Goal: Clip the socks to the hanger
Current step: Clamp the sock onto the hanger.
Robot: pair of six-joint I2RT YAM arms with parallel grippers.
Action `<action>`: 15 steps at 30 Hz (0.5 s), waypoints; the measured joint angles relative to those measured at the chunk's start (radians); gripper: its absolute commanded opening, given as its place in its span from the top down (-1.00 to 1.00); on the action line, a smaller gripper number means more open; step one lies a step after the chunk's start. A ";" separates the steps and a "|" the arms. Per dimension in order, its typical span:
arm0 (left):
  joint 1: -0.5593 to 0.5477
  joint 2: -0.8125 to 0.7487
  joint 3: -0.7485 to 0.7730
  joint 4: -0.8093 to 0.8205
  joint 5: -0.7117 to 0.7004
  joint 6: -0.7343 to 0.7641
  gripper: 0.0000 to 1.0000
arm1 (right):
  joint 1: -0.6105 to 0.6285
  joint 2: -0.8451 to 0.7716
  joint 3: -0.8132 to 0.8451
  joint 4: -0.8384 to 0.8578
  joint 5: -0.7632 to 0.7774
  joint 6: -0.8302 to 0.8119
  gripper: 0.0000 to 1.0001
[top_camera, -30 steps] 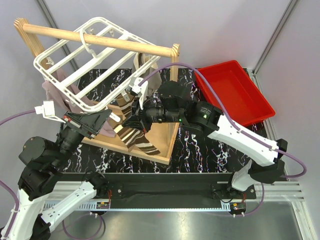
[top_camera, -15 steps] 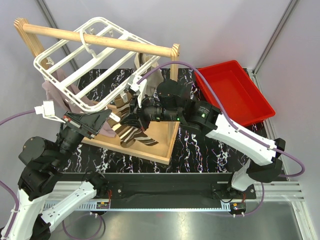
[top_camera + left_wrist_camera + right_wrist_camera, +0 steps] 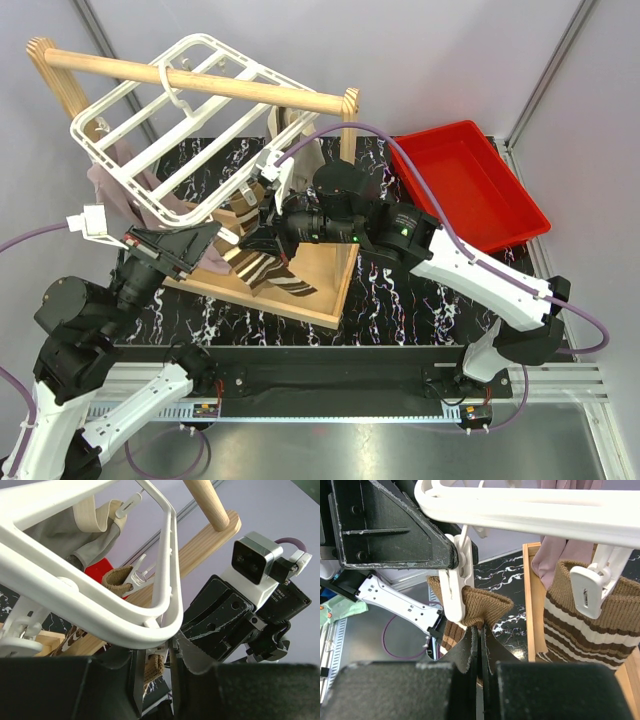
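right gripper (image 3: 479,647): jaws pinched tight on striped sock (image 3: 482,607) cuff
left gripper (image 3: 155,672): jaws squeezed around clip (image 3: 454,587) under hanger (image 3: 100,615)
other sock (image 3: 590,630): clipped already

Bright, even, diffuse light falls from above, leaving only soft, faint shadows. The overhead view is sharp throughout. In the wrist views the white hanger (image 3: 100,615) bars glare slightly, and the nearest foreground is out of focus.

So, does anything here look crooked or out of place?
Only the hanger: it hangs steeply tilted from the wooden rail, its near edge dipping toward the left gripper, which grips a clip. The right gripper pinches the cuff of a sock there. Nothing looks spilled or damaged.
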 measured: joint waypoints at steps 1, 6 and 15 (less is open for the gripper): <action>0.000 0.000 0.000 0.000 0.000 0.000 0.48 | 0.000 0.000 0.000 0.000 0.000 0.001 0.95; 0.000 0.000 0.000 -0.002 0.002 0.000 0.19 | 0.000 -0.002 0.000 0.000 0.000 0.007 0.93; 0.000 -0.003 0.000 -0.038 0.027 0.012 -0.78 | 0.000 0.000 0.000 0.038 0.000 0.023 0.79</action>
